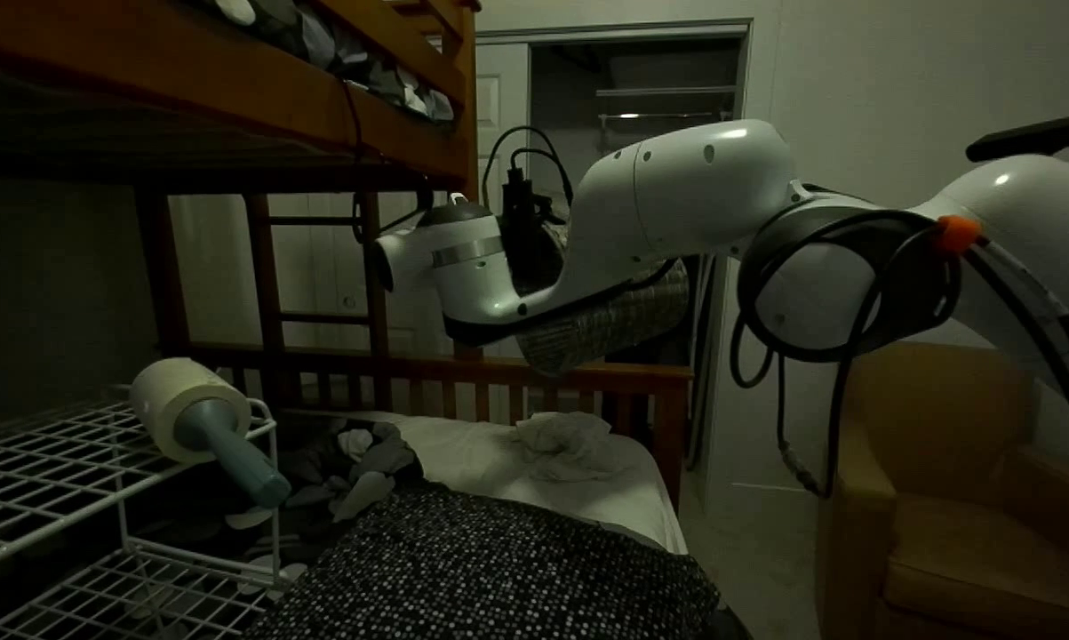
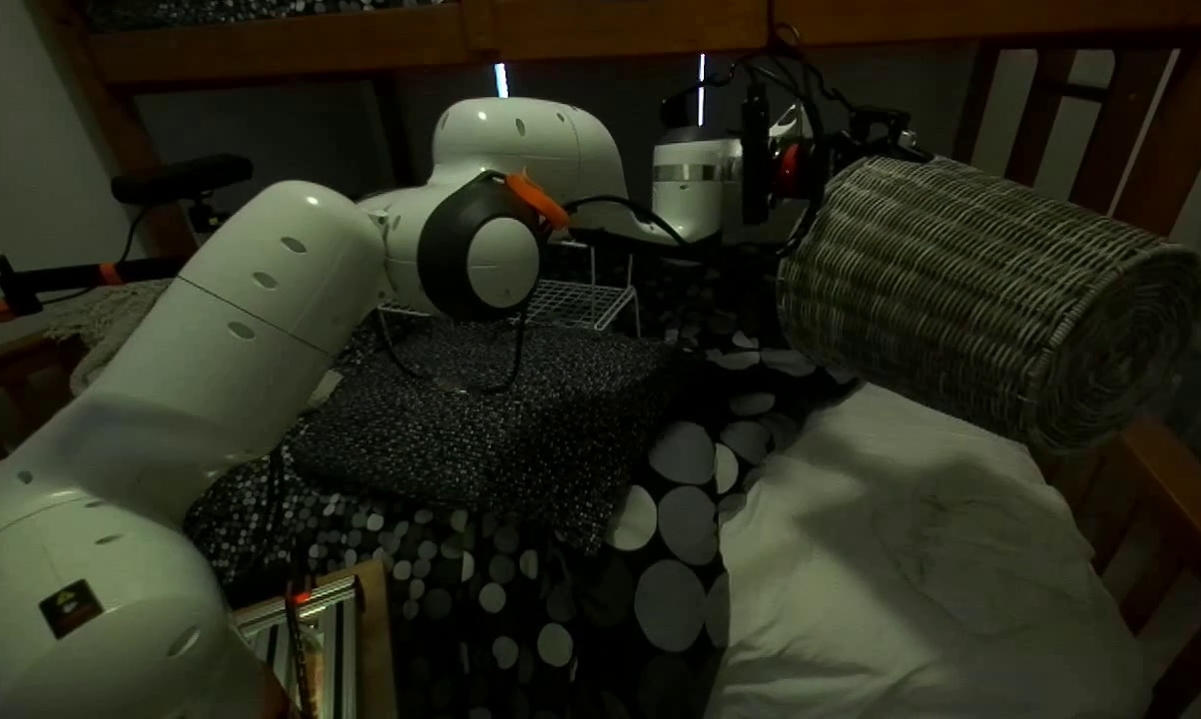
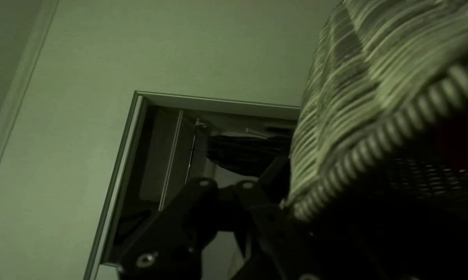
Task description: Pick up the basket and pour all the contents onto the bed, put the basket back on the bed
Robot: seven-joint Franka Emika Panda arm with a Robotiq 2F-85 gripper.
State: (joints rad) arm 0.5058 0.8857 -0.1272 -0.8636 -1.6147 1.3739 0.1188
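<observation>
Black pincer (image 2: 865,145) clamped on the rim of the wicker basket (image 2: 959,290); basket airborne, tipped on its side
Basket over the white-sheeted end of the bed (image 2: 840,569), near slatted wooden rail (image 1: 427,365); crumpled white cloth (image 1: 570,444) lying there; dotted dark cloth (image 1: 490,569) farther along; white wire rack (image 1: 45,480) beside it, pale roll (image 1: 165,404) on top

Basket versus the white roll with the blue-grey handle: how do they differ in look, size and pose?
The basket is woven; the roll looks smooth and pale. The basket is larger than the roll. The basket is held in the air, tipped on its side, while the roll appears to rest on the wire rack. Both are roughly cylindrical.
</observation>
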